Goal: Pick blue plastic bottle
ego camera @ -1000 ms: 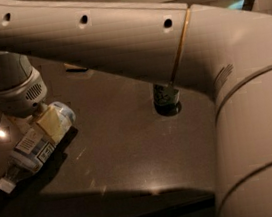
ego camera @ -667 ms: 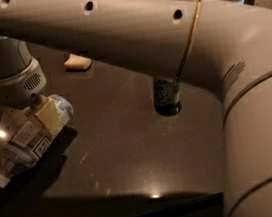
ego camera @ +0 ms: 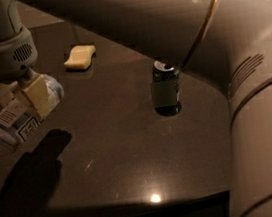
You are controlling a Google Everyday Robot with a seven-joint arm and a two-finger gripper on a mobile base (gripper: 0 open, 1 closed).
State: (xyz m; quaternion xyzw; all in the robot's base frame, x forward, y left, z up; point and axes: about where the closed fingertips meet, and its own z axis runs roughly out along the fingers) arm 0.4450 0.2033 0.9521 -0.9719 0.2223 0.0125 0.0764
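Big arm [ego camera: 164, 20] spans top and right over the dark tabletop [ego camera: 122, 153]. Pincer [ego camera: 22, 104] at left edge, pinching the bottle [ego camera: 12, 124] round its middle. Bottle is tilted, cap end low-left, off the tabletop, its shadow [ego camera: 33, 170] below. Green can [ego camera: 166, 87] upright mid-tabletop. Yellow sponge [ego camera: 80, 56] behind, well apart.

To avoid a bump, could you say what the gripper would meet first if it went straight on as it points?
The gripper, at the left, points down and is shut on the bottle. Straight on, bare table near the shadow probably comes first; the gap is hard to judge.
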